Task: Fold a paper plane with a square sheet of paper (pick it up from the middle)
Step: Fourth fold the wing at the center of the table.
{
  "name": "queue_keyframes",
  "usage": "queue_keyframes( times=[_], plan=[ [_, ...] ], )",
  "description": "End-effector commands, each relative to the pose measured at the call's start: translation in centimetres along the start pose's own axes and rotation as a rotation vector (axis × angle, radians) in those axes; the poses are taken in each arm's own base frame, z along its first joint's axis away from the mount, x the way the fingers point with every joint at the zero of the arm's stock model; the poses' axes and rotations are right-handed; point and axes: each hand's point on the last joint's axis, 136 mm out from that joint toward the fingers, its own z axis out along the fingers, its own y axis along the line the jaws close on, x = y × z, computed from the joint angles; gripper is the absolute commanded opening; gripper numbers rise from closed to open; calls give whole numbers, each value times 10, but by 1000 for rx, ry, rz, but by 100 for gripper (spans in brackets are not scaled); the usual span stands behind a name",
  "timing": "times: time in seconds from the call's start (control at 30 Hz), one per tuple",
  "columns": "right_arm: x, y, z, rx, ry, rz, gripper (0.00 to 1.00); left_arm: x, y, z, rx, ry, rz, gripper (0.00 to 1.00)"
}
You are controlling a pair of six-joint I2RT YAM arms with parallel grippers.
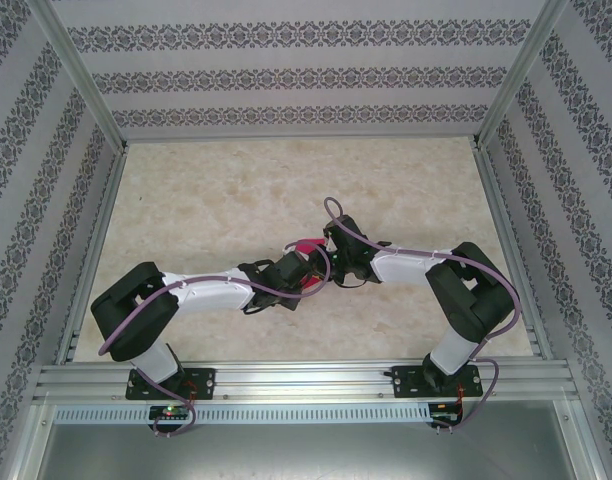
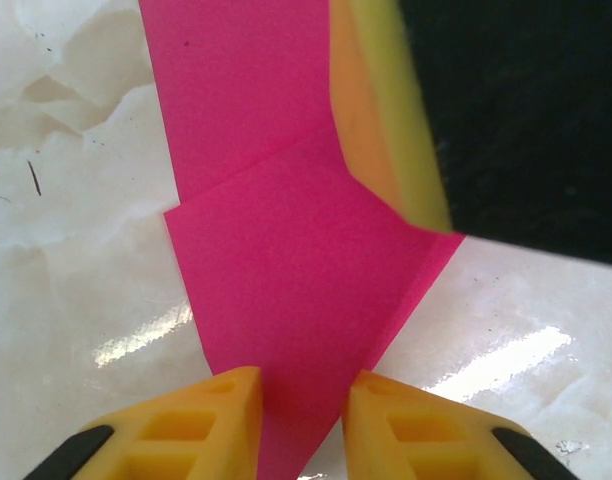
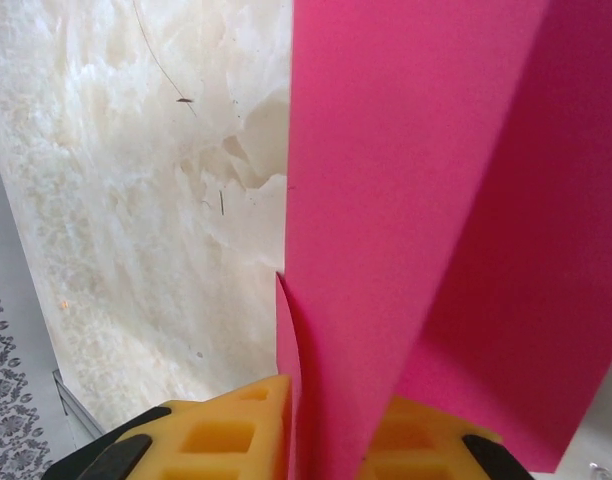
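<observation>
The square sheet of paper [image 1: 306, 247] is magenta-pink and partly folded, and it lies at the table's middle where both arms meet. In the left wrist view the sheet [image 2: 286, 250] shows a slanted crease and narrows down between my left gripper [image 2: 302, 385], whose yellow jaws stand a little apart astride it. One of the right gripper's fingers [image 2: 381, 120] rests on the sheet's far right edge. In the right wrist view a raised flap of the paper [image 3: 386, 200] runs into my right gripper [image 3: 336, 395], which is partly open around it. A small curled layer sits against its left finger.
The marble-patterned table [image 1: 236, 190] stretches out behind and to both sides of the arms. Patterned walls with aluminium posts enclose it. A metal rail [image 1: 306, 380] carrying both arm bases runs along the near edge.
</observation>
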Motion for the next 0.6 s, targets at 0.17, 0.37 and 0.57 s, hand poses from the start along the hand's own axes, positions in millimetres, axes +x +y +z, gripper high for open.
queue_keyframes(
  times=[0.17,0.37,0.57],
  plan=[
    [-5,12,-1,-10,-9,-13,18,-8,-4,0,-11,-42,18,21],
    [-7,12,-1,-8,-9,-16,19,-7,-2,1,-19,-37,18,17],
    [-8,12,-1,-3,-10,-19,19,-6,0,2,-27,-41,11,12]
  ],
)
